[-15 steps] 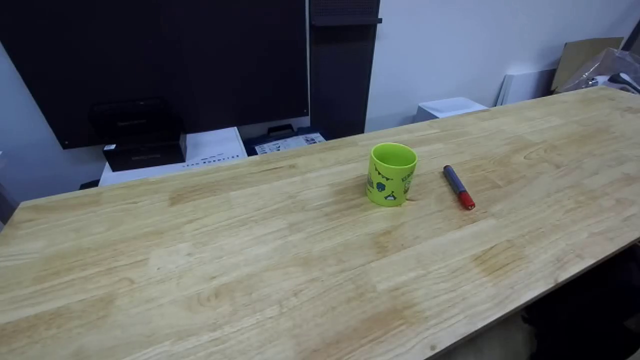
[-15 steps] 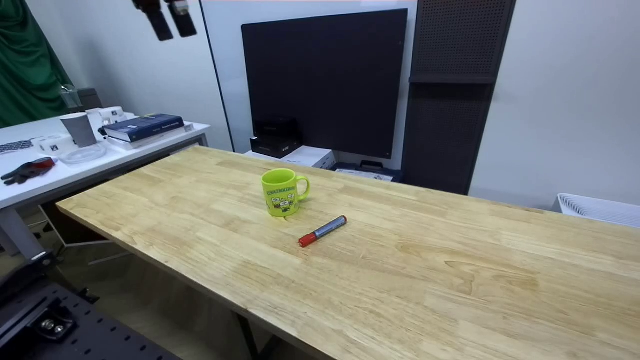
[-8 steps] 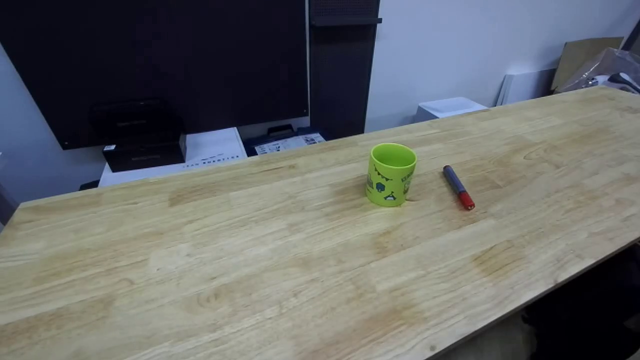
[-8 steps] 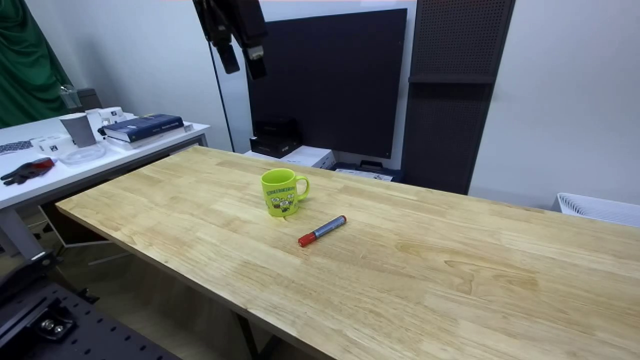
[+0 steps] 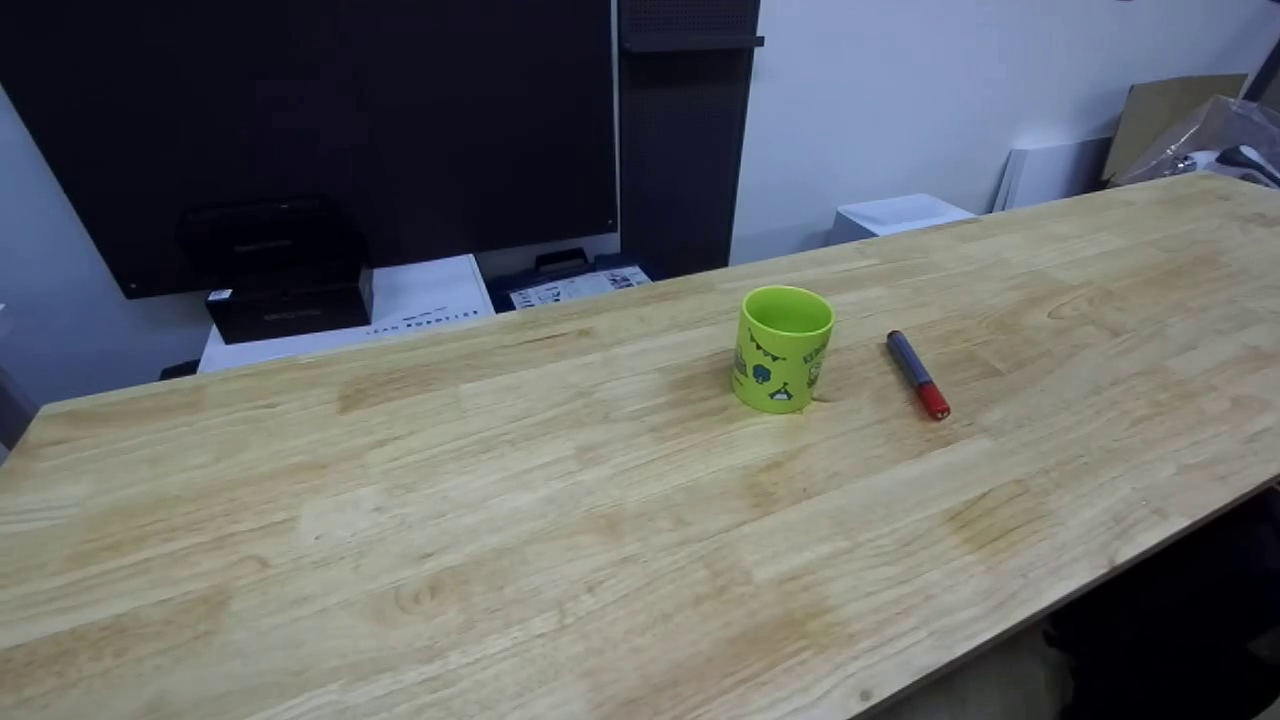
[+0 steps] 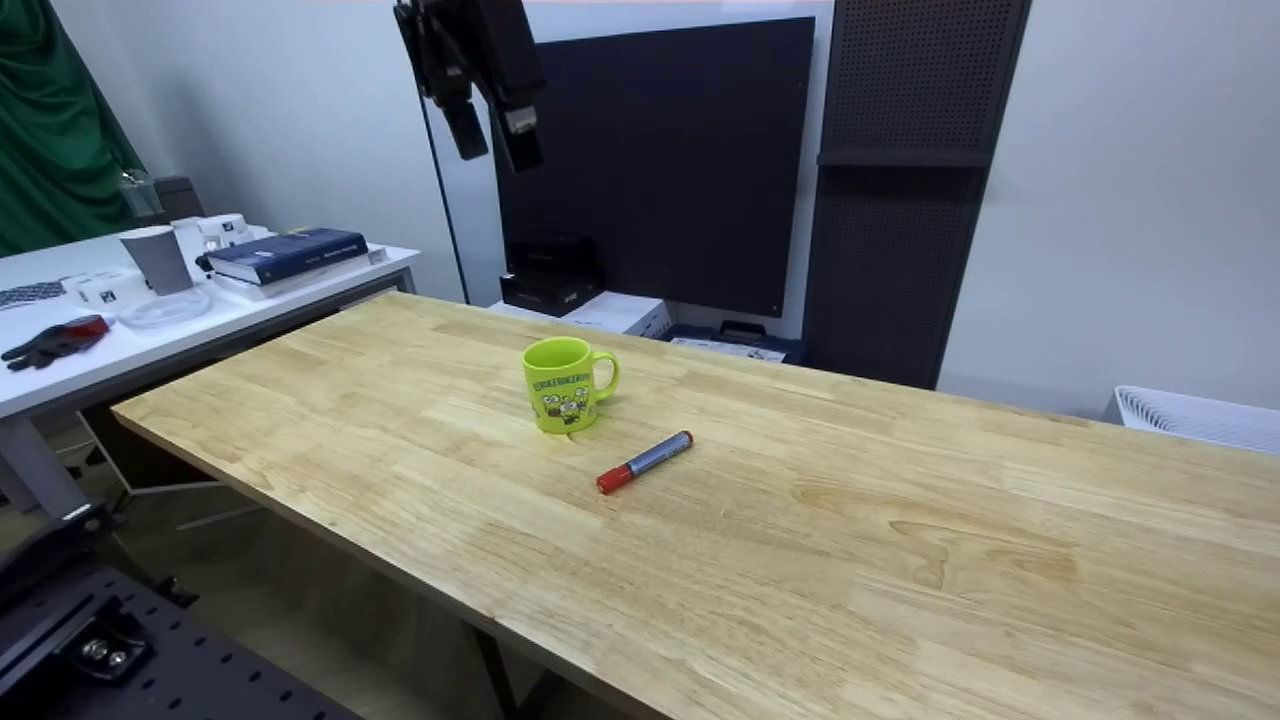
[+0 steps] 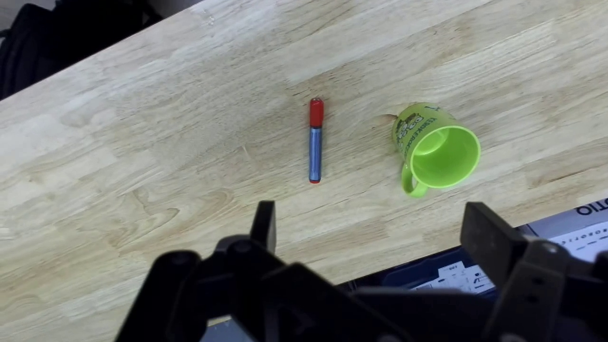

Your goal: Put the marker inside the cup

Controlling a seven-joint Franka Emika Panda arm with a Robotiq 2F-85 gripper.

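The lime-green cup [image 5: 765, 365] stands upright on the wooden table [image 5: 450, 500]. Its handle shows in an exterior view, where the cup [image 6: 560, 390] has dark cartoon prints, and in the wrist view [image 7: 444, 156]. The marker [image 5: 917, 375] lies flat beside the cup, apart from it. It has a red cap and a blue-grey barrel, as the exterior view [image 6: 646, 463] and the wrist view [image 7: 316, 142] show. My gripper [image 6: 496, 150] hangs high above the table. In the wrist view its fingers [image 7: 370, 209] are wide apart with nothing between them.
A blue case [image 7: 403, 273] with white labels and boxes [image 5: 290, 310] lie behind the table's far edge. A white side table [image 6: 60, 370] with a book [image 6: 290, 255] and a grey cup [image 6: 157, 260] stands to the left in an exterior view.
My gripper has moved right and down in an exterior view, mostly in the first half second, then slightly more. The cup and marker have not moved.
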